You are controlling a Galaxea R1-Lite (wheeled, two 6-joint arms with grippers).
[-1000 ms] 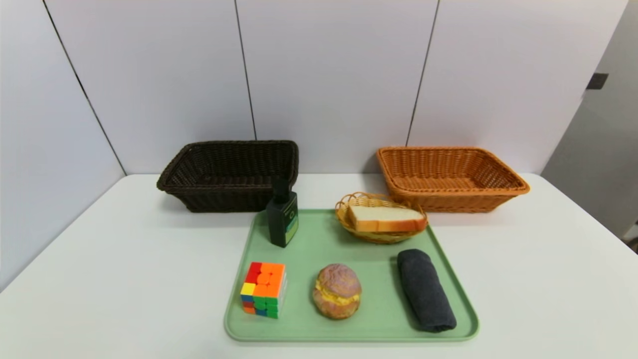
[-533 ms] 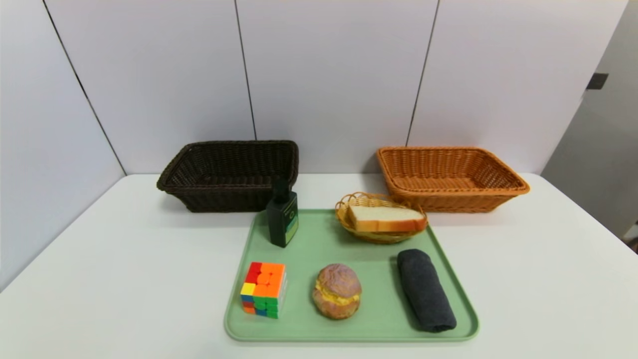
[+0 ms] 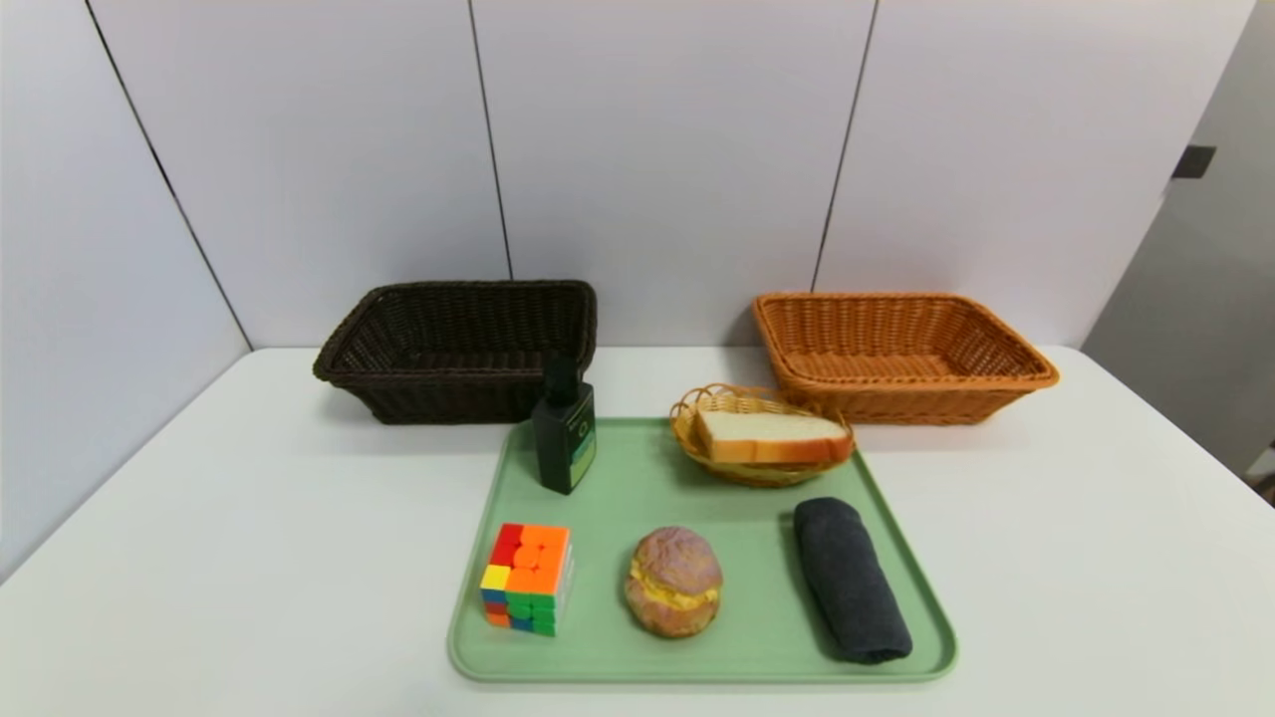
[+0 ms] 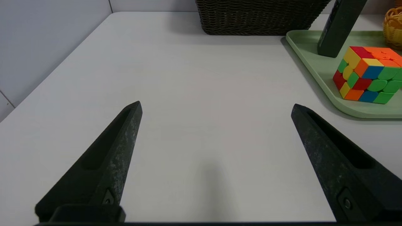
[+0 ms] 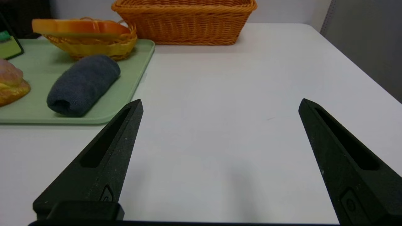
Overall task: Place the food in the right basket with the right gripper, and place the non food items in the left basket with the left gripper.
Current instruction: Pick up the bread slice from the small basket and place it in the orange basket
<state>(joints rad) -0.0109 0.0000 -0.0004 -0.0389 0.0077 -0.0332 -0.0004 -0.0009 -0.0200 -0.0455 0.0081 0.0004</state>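
Observation:
A bread slice (image 3: 769, 434) lies in a small yellow wicker basket (image 3: 697, 406) on the green tray (image 3: 608, 652). A brown bun (image 3: 673, 581), a puzzle cube (image 3: 527, 578), a dark bottle (image 3: 565, 436) and a rolled grey cloth (image 3: 850, 578) also sit on the tray. The dark brown left basket (image 3: 458, 349) and the orange right basket (image 3: 896, 354) stand behind it. My left gripper (image 4: 216, 105) hangs open over bare table beside the cube (image 4: 367, 73). My right gripper (image 5: 220, 103) hangs open over bare table beside the cloth (image 5: 83, 84). Neither arm shows in the head view.
The white table (image 3: 249, 558) ends at grey wall panels (image 3: 657, 149) behind the baskets. Its right edge (image 5: 355, 62) drops off past the orange basket (image 5: 188, 22).

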